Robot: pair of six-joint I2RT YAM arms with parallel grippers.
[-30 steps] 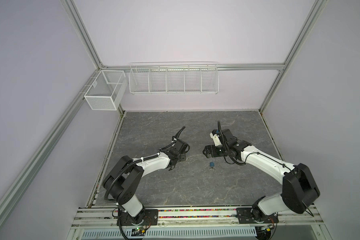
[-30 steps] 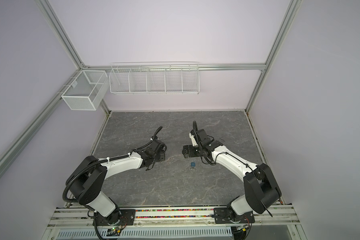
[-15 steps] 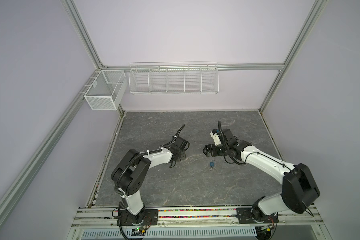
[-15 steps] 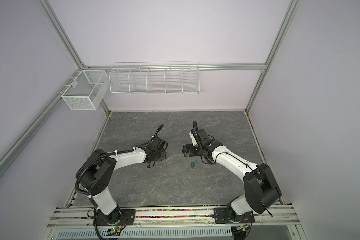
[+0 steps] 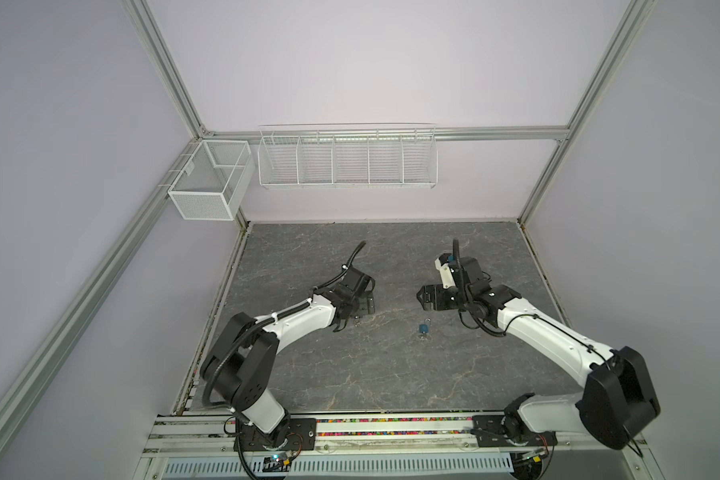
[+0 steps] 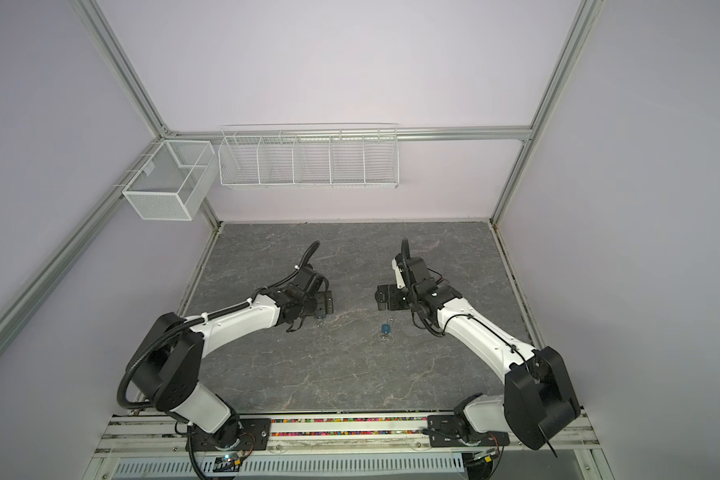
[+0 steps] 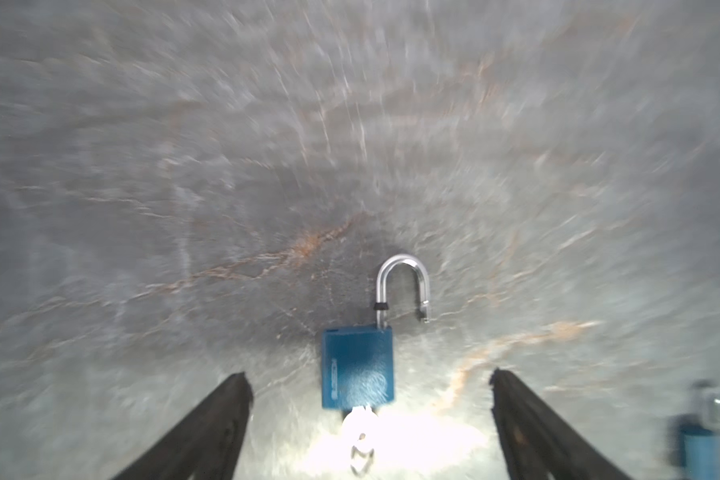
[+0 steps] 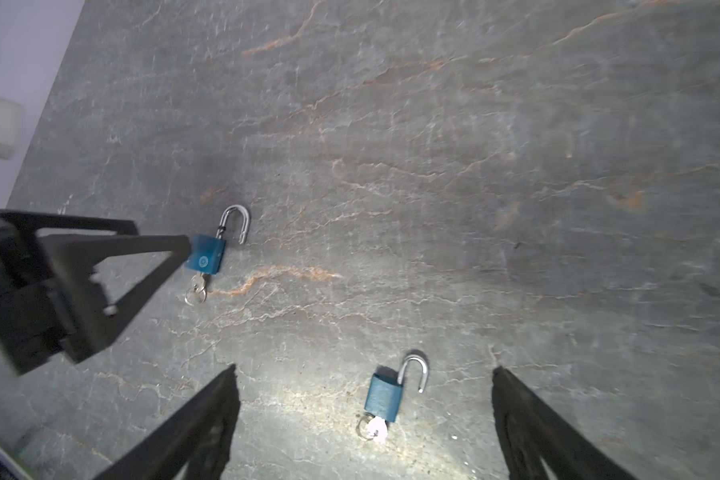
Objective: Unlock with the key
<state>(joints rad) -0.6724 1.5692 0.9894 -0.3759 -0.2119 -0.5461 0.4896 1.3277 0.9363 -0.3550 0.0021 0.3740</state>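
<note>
Right wrist view: two blue padlocks on stone table (image 8: pixel 516 166), both shackles open, one key in each. Near padlock (image 8: pixel 385 397), near key (image 8: pixel 374 430): close to right claw (image 8: pixel 364 370), released, untouched. Far padlock (image 8: pixel 206 254), far key (image 8: pixel 198 289): between spread fingers of left claw (image 7: pixel 368 376), ungripped. Two wall baskets: long rack (image 5: pixel 347 156), small bin (image 5: pixel 208 183).

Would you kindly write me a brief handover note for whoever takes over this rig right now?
Left end effector: open, left padlock between its fingers, ungripped.
Right end effector: open, empty, near the right padlock.
Both padlocks lie on the table, shackles open, keys inserted.
Done: both unlocked. Remaining: probably only withdrawing the arms.
</note>
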